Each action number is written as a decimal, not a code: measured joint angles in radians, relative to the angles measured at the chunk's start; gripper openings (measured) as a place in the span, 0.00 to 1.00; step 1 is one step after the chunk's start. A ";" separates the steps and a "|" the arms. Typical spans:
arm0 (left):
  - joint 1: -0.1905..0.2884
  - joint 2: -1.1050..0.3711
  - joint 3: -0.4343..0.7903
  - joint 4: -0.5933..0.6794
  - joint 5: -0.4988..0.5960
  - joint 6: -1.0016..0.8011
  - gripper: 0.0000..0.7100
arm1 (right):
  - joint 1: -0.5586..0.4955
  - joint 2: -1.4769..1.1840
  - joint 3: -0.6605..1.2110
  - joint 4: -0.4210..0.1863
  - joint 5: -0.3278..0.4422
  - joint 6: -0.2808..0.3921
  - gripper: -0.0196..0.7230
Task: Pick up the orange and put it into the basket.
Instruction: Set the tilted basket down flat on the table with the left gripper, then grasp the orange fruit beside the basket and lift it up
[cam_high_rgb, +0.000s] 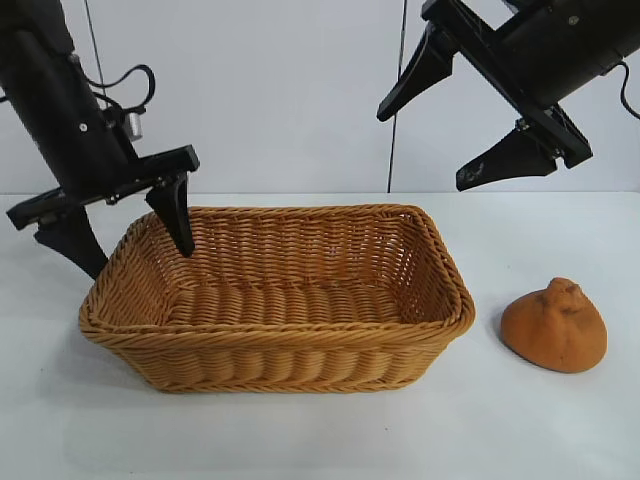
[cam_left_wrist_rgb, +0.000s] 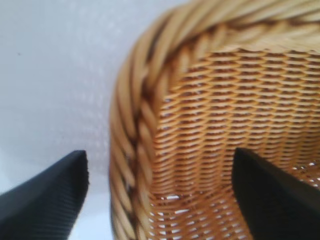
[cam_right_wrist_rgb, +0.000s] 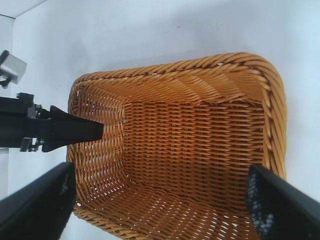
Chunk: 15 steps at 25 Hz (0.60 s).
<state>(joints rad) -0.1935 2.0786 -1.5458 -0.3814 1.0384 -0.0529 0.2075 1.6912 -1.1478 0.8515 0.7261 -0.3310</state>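
The orange (cam_high_rgb: 556, 325), dull orange-brown and lumpy, lies on the white table to the right of the basket (cam_high_rgb: 275, 367). The wicker basket stands mid-table and holds nothing; it also shows in the left wrist view (cam_left_wrist_rgb: 135, 125) and the right wrist view (cam_right_wrist_rgb: 272, 100). My left gripper (cam_high_rgb: 135, 240) is open and straddles the basket's left rim, one finger inside, one outside. My right gripper (cam_high_rgb: 430, 140) is open and empty, high above the basket's right part, well above the orange. The orange is out of both wrist views.
White table (cam_high_rgb: 320, 440) with free room in front of the basket and around the orange. A white wall stands behind. The left arm's finger (cam_right_wrist_rgb: 75, 131) shows over the basket's left rim in the right wrist view.
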 joint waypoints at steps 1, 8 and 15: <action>0.000 -0.022 -0.012 0.012 0.013 0.000 0.84 | 0.000 0.000 0.000 0.000 0.000 0.000 0.88; 0.011 -0.110 -0.149 0.115 0.097 0.000 0.84 | 0.000 0.000 0.000 0.000 0.002 0.000 0.88; 0.100 -0.111 -0.227 0.299 0.169 0.010 0.84 | 0.000 0.000 0.000 -0.002 0.003 0.000 0.88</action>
<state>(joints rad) -0.0932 1.9675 -1.7724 -0.0822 1.2078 -0.0425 0.2075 1.6912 -1.1478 0.8492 0.7292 -0.3310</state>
